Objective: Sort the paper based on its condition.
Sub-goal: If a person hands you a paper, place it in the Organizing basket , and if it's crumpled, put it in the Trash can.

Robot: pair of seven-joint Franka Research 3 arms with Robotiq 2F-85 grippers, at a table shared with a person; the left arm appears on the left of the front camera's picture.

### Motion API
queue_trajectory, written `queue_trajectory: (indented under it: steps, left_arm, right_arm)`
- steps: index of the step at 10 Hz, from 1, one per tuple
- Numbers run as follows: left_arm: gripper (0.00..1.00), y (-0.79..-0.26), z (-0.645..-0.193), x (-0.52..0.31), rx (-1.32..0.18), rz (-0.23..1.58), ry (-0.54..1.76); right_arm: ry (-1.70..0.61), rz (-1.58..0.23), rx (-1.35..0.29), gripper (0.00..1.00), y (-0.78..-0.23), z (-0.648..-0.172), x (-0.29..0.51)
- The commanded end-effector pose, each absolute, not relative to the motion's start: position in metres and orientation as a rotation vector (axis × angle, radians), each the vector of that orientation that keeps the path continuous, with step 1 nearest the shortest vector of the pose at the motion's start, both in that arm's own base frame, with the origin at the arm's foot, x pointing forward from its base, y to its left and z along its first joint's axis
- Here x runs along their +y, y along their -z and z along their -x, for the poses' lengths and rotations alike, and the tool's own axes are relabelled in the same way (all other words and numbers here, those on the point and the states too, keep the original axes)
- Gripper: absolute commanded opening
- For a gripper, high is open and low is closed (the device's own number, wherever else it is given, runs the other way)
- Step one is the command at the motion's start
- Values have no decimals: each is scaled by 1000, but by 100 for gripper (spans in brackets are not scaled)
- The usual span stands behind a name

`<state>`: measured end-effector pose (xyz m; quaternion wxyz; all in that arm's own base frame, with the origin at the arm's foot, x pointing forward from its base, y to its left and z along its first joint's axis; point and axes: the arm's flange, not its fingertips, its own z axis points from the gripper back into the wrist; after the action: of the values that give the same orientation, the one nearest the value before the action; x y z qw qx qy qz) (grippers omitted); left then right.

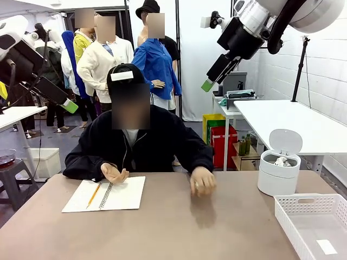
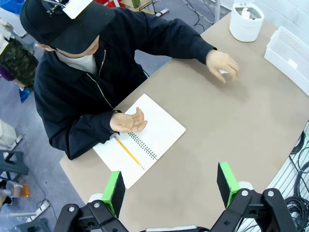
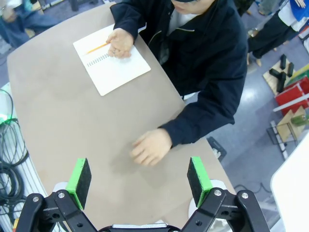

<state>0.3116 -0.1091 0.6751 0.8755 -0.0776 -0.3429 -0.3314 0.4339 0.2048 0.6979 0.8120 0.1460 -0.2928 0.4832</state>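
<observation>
Table: matte tan-brown top (image 1: pixel 179 227), smooth, rounded corners, person in a dark jacket seated at the 12 o'clock side
Room: white walls, another white table (image 1: pixel 293 122) off at 2 o'clock, red and yellow crates on the floor behind
Notebook: spiral-bound, white blank pages (image 1: pixel 105 194), lying open at 10 o'clock, yellow pencil (image 1: pixel 93 195) across the left page
Hands: one hand (image 1: pixel 114 173) palm-up on the notebook's top edge, the other hand (image 1: pixel 202 181) curled just over the table near the middle
Bin: round white plastic (image 1: pixel 278 173), lid flipped up, at 2 o'clock; crumpled white paper (image 1: pixel 281 161) lumps inside
Basket: white perforated plastic tray (image 1: pixel 312 225) at 4 o'clock, one small flat white paper sheet (image 1: pixel 327 247) on its floor
Left pincer: (image 2: pixel 170 186) green pads wide apart, holding nothing, high over the table
Right pincer: (image 3: pixel 140 179) same deal, spread wide and empty, above the person's curled hand
</observation>
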Motion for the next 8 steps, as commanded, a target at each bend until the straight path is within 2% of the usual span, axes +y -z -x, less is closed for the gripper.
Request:
queue_trajectory:
  steps: [1, 8]
  left_arm:
    - [100, -676, -312, -108, -718, 165, 689]
    - [100, -676, -312, -108, -718, 165, 689]
  right_arm:
    - [-1032, -313, -625, 100, -698, -436, 206]
    - [-1032, -313, -625, 100, -698, -436, 206]
